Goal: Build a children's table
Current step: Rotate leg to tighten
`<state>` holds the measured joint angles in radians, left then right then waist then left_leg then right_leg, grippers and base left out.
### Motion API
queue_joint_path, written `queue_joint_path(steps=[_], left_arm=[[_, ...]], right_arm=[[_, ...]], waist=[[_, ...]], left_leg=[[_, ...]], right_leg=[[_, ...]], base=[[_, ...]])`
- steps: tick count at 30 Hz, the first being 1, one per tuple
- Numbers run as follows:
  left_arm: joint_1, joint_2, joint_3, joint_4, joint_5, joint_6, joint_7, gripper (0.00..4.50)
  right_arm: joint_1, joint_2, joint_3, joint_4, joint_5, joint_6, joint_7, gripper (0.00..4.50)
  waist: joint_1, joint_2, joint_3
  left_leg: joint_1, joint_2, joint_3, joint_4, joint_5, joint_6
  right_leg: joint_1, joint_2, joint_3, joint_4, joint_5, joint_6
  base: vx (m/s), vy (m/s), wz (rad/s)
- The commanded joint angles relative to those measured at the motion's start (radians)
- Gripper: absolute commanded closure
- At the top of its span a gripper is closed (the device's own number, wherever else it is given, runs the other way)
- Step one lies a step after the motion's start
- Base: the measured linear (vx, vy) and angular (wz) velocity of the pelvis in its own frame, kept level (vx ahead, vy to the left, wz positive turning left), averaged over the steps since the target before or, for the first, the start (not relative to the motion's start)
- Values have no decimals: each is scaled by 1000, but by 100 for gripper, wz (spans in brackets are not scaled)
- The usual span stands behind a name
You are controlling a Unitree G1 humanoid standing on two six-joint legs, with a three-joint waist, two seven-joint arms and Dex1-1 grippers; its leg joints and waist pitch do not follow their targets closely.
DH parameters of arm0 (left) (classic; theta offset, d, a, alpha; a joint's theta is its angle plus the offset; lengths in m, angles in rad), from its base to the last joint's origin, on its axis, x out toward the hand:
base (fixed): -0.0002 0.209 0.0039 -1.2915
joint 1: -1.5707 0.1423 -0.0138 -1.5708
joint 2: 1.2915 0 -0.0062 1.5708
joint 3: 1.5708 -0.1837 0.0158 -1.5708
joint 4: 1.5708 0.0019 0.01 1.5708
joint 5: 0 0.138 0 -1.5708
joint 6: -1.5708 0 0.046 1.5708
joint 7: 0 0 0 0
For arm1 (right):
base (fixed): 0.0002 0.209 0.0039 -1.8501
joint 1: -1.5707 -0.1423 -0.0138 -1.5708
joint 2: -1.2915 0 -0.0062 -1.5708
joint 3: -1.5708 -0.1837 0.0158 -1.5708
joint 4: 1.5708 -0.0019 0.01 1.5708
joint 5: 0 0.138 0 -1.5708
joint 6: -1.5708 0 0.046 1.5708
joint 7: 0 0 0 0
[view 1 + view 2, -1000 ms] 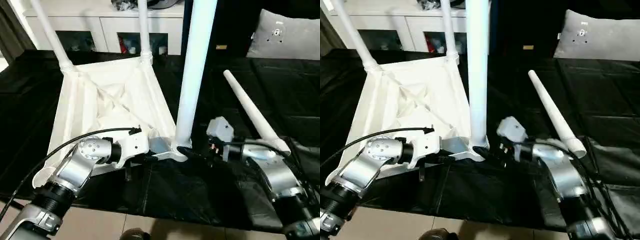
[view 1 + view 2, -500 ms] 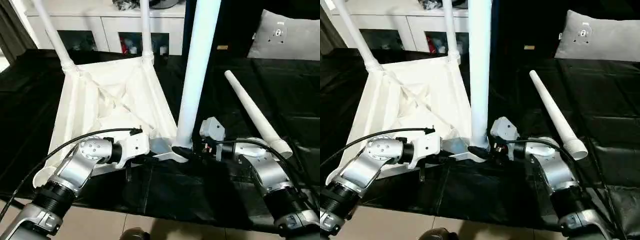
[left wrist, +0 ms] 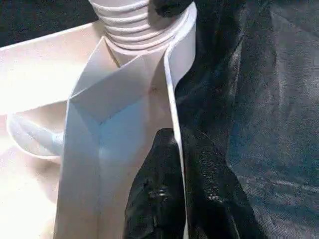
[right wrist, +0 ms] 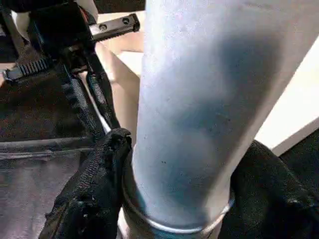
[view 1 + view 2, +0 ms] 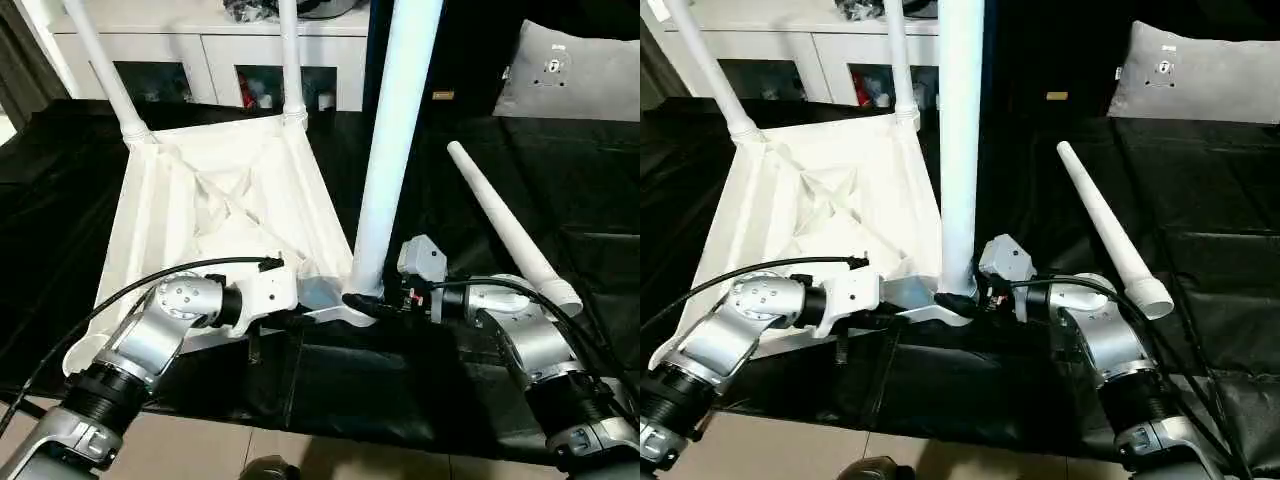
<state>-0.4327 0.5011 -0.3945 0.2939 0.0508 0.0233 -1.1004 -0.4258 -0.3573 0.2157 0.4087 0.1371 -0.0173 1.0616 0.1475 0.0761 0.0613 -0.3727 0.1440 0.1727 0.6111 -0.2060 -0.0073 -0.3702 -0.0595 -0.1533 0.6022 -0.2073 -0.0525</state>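
Silver forearms low, grippers flanking leg (image 5: 392, 140) — tabletop (image 5: 215, 215)

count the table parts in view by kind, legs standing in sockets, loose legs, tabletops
Legs standing in sockets: 3, far left, far middle, near leg
Loose legs: 1, loose leg lying on the black cloth
Tabletops: 1, upturned tabletop
Total: 5

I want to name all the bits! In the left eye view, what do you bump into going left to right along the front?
Left end effector pinching the tabletop rim → upright leg in the near corner → right end effector around its base → loose leg lying on the black cloth.
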Motion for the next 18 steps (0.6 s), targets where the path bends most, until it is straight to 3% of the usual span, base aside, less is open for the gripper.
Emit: queue_joint_path(steps=[1, 4, 9, 12, 14, 16, 18], left_arm=[[6, 9, -54, -47, 8, -18, -73, 450], [6, 10, -54, -47, 5, -16, -77, 450], [7, 1, -46, -47, -9, -2, -77, 450], [2, -42, -22, -50, -13, 76, -9, 450], [1, -90, -5, -60, -18, 148, 60, 450], [5, -136, 9, -76, -27, 211, 118, 450], [12, -194, 18, -96, -29, 281, 188, 450]], right_arm=[[2, -1, 33, 23, -20, 53, 12, 188], [11, 1, 41, 26, -27, 64, 14, 188], [21, 17, 32, 10, -9, 99, 0, 188], [30, 40, 22, 2, -17, 146, -73, 189], [37, 68, 9, 4, -28, 190, -152, 190], [43, 95, -2, 7, -32, 215, -208, 190], [51, 130, -15, 8, -30, 239, -264, 191]], waist=[[-3, -6, -79], [-4, -5, -78], [-5, -3, -80], [-8, -6, -78], [-12, -5, -73], [-16, -6, -67], [-21, -9, -66]], left_leg=[[9, 124, -53, -68, -113, 82], [13, 125, -53, -71, -139, 65], [14, 127, -55, -72, -144, 54], [14, 128, -53, -74, -155, 47], [17, 126, -53, -77, -190, 32], [21, 121, -57, -80, -252, 5], [25, 121, -58, -83, -276, -6]], right_leg=[[45, -141, 98, -62, -119, -144], [45, -142, 99, -67, -147, -138], [45, -142, 99, -63, -121, -144], [46, -145, 101, -65, -121, -154], [46, -143, 101, -74, -186, -142], [47, -149, 98, -93, -330, -112], [43, -146, 99, -99, -378, -92]], base=[[0, 0, 0], [0, 0, 0], [0, 0, 0], [0, 0, 0], [0, 0, 0], [0, 0, 0], [0, 0, 0]])
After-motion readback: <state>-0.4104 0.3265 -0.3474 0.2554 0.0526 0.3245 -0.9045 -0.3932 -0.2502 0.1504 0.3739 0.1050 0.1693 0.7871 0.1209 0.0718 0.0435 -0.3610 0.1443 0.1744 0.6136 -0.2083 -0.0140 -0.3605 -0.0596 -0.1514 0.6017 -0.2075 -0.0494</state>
